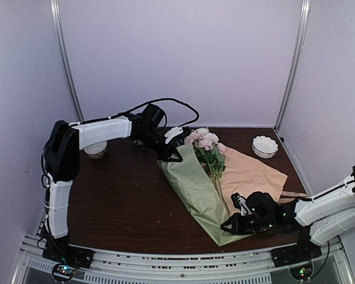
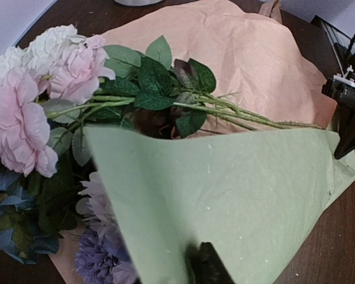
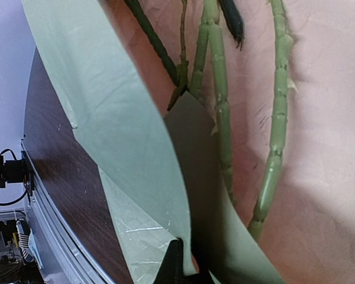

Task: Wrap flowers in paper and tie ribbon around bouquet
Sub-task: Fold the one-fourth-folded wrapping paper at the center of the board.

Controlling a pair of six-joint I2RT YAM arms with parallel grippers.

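Observation:
The flowers lie on the paper, pink and white blooms toward the back, and the thin stems run toward me. The paper's left half is folded up over the stems, sage-green face outward. My left gripper is at the flap's far edge beside the blooms. One dark finger presses on the green sheet, which runs between the jaws. My right gripper is shut on the paper's near corner. A tan strip at the paper's right edge may be the ribbon.
A white scalloped bowl stands at the back right of the dark wooden table. Another small bowl sits at the back left under the left arm. Walls close in the table on three sides.

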